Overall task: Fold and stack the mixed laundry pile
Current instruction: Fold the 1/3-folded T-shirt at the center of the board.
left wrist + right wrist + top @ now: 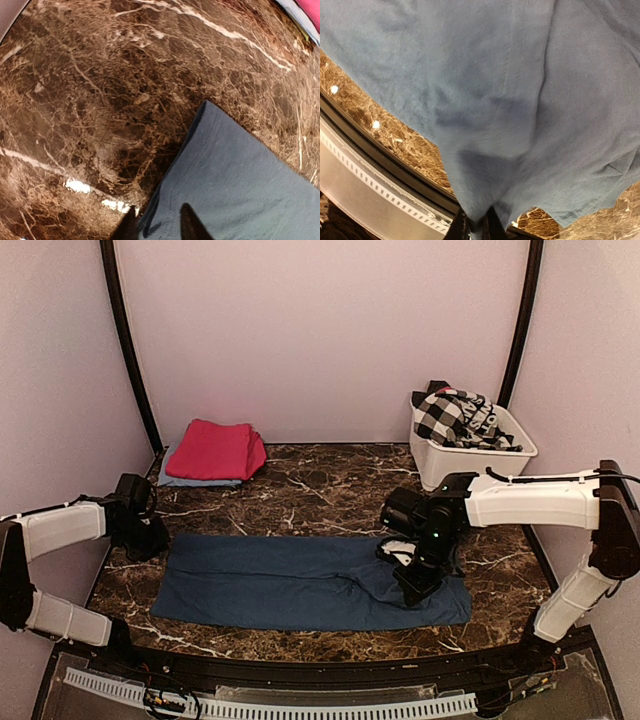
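One navy-blue sheet [310,580] lies as a long, flat band across the near part of the bench [330,485], which is dark brown marble veined with white. The right tool [476,227] is pinched tight on cloth at the sheet's right end. The left tool [159,226] stands slightly parted over the left end, gripping nothing. At back left a folded magenta-pink cloth [215,448] rests on a light-blue piece [180,480]. A black-and-white checked garment [455,418] fills the white tub [470,455] at back right. Pale lilac walls [320,330] enclose the bench.
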Available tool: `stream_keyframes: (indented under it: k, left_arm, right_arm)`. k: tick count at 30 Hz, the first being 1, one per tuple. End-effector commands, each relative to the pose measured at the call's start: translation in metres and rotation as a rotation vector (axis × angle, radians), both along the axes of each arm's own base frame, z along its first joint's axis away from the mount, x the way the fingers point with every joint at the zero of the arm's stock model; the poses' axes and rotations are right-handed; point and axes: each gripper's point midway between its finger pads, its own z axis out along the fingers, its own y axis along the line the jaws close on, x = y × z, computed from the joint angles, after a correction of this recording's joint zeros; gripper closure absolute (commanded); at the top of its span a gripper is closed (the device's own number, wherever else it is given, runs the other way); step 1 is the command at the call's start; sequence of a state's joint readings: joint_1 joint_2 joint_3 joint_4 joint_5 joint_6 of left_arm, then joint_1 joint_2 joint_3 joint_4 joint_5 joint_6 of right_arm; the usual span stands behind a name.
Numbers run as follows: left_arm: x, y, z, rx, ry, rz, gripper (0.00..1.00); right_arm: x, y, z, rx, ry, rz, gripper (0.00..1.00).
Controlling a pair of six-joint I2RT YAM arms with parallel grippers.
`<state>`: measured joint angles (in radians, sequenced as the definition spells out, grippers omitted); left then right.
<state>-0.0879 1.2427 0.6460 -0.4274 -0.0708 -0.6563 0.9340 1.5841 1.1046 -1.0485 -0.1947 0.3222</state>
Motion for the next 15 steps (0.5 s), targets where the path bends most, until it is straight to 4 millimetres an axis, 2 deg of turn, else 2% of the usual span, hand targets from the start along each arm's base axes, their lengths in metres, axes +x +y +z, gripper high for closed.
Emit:
stream_keyframes:
  k: [1, 4, 8, 9, 12, 15]
  left_arm:
    - [-0.002, 0.0, 0.008, -0.004, -0.005, 0.004, 0.64]
    - [0.007, -0.01, 0.03, -0.049, -0.102, -0.036, 0.58]
    - [0.022, -0.041, 0.067, -0.132, -0.24, -0.184, 0.5]
    - [0.025, -0.053, 0.073, -0.149, -0.262, -0.242, 0.48]
    - [0.034, -0.074, 0.088, -0.162, -0.305, -0.324, 0.47]
    - [0.039, -0.092, 0.09, -0.173, -0.315, -0.378, 0.47]
  right_arm:
    - [-0.014, 0.009, 0.004, 0.049, 0.064, 0.037, 0.82]
    - [-0.012, 0.019, 0.016, 0.101, 0.048, 0.052, 0.63]
    - [0.004, 0.034, 0.042, 0.185, -0.032, 0.046, 0.49]
    - [0.01, 0.037, 0.046, 0.204, -0.053, 0.036, 0.47]
    - [0.036, 0.041, 0.048, 0.243, -0.105, -0.028, 0.47]
    - [0.062, 0.048, 0.044, 0.3, -0.123, -0.095, 0.48]
